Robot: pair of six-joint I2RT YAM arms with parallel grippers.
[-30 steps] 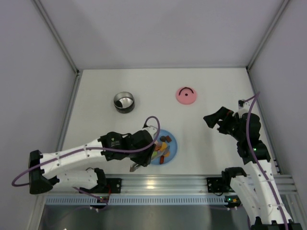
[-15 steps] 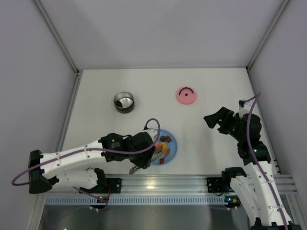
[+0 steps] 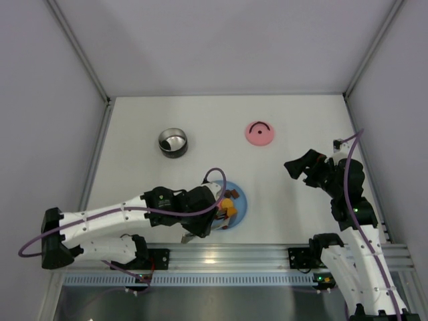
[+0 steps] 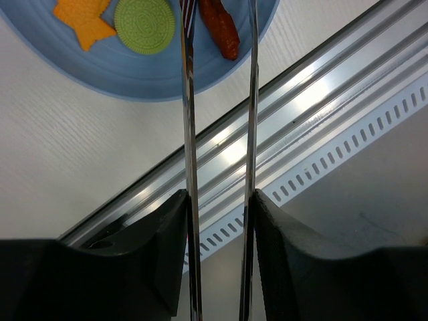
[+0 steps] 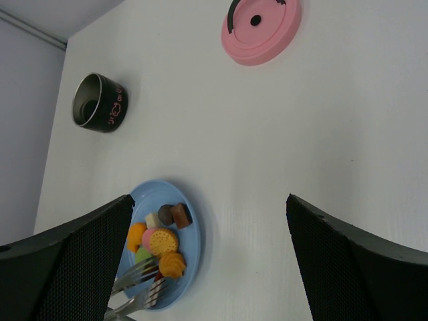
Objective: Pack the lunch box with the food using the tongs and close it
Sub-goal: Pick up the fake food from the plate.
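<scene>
The lunch box, a small round steel container with a dark wall, stands open at the back left. Its pink lid lies apart at the back right. The food is piled on a blue plate. My left gripper is shut on the silver tongs, whose open tips reach over the plate's near side, beside a green cookie and a red piece. My right gripper hangs open and empty at the right.
An aluminium rail runs along the table's near edge, just in front of the plate. Grey enclosure walls close in the table on the left, back and right.
My left wrist has shifted slightly right and toward the near edge, covering more of the plate with the tongs over the food. The right arm has not moved.
</scene>
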